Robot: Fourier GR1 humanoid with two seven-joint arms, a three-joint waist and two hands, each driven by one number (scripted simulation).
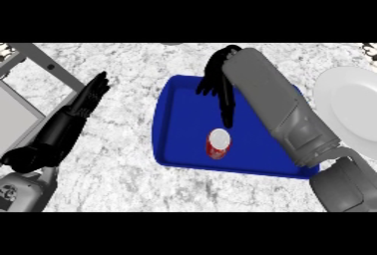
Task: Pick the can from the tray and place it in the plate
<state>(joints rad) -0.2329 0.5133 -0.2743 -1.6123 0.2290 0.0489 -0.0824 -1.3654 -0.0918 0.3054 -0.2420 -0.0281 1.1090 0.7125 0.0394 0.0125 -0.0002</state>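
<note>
**Red can on blue tray, right hand spread above it**

Standing upright on the flat blue rectangular tray (180, 144), toward its near edge: a small red cylindrical can (219, 143) with a pale top. Reaching over the tray from the lower right, the grey right forearm, its black right hand (219, 82) released, fingers straight and pointing down toward the can, one fingertip ending just short of the can's top, not touching as far as can be told. At the right edge of the mottled grey-white stone desk (125, 164), beside the tray: a round white plate (353, 107). At the left, resting with fingers straight and holding nothing: the black left hand (88, 97).
</note>
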